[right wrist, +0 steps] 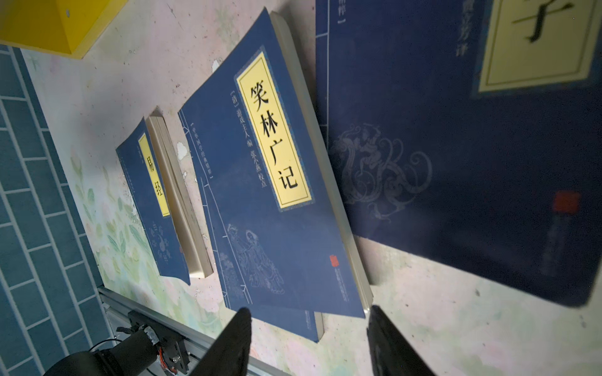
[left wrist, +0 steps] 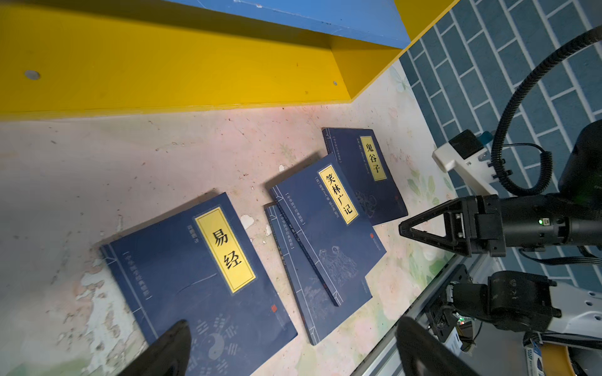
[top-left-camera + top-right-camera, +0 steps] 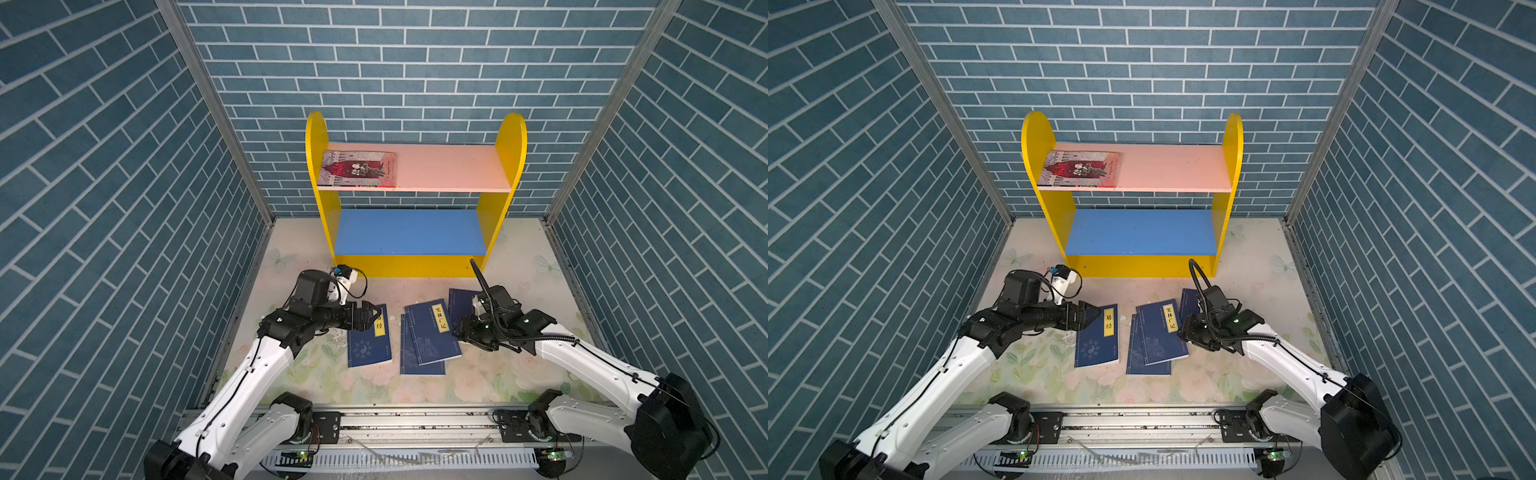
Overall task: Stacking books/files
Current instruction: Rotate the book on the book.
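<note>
One illustrated book (image 3: pixel 358 168) lies up on the shelf (image 3: pixel 449 170). Four navy books (image 2: pixel 329 234) wait on the surface (image 3: pixel 498 374): one beneath the wide-open left gripper (image 3: pixel 375 312), three near the parted, empty right gripper (image 1: pixel 309 311).

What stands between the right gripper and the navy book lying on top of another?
Nothing visible. The open right gripper faces the near corner of the top navy book, with only bare tabletop between them.

Navy books (image 3: pixel 432 332): dark navy covers, yellow title strips, black characters. Illustrated book (image 3: pixel 359 168): red, pink, grey. Shelf unit (image 3: pixel 328 208): yellow sides; upper board (image 3: pixel 449 166) pink; lower board (image 3: pixel 411 230) blue. Worktop (image 3: pixel 498 374): pale floral print. Walls (image 3: pixel 415 62): blue brick pattern, white joints.
</note>
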Available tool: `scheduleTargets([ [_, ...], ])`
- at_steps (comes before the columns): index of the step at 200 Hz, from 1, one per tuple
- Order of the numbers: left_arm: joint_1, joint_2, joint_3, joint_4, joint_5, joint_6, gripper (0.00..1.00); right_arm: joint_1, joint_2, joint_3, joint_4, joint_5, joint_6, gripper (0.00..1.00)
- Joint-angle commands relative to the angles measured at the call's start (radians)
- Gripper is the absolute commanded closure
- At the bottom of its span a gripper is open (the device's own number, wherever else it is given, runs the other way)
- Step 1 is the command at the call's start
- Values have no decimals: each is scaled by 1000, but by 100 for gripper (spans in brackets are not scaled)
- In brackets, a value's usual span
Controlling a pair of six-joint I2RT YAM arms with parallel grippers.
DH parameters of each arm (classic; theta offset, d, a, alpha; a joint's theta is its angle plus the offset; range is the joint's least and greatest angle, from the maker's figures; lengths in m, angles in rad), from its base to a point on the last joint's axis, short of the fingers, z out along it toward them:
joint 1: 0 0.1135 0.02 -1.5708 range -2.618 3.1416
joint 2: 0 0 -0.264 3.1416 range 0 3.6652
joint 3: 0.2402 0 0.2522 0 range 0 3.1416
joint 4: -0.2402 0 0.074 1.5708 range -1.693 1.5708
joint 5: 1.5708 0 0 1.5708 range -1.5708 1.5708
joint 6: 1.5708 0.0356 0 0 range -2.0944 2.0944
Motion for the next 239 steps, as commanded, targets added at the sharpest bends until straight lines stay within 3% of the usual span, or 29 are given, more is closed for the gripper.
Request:
scheduleTargets([
  [1,-44,63,-48,185,68,-53,0,1,44,0,86,55,-9,41],
  [53,-150,276,-13,249,135,-41,0,-8,166,-24,217,113,-12,41],
  [70,-184,351,-14,297,146,-100,0,-17,185,-32,243,121,-8,40],
  [143,-259,573,6,408,185,-153,0,-47,308,-63,383,-24,-13,40],
  [188,-286,697,56,430,250,-199,2,-47,324,-75,396,-115,-33,41],
  [239,-310,767,73,410,214,-196,2,-47,279,-105,409,-207,-51,47],
])
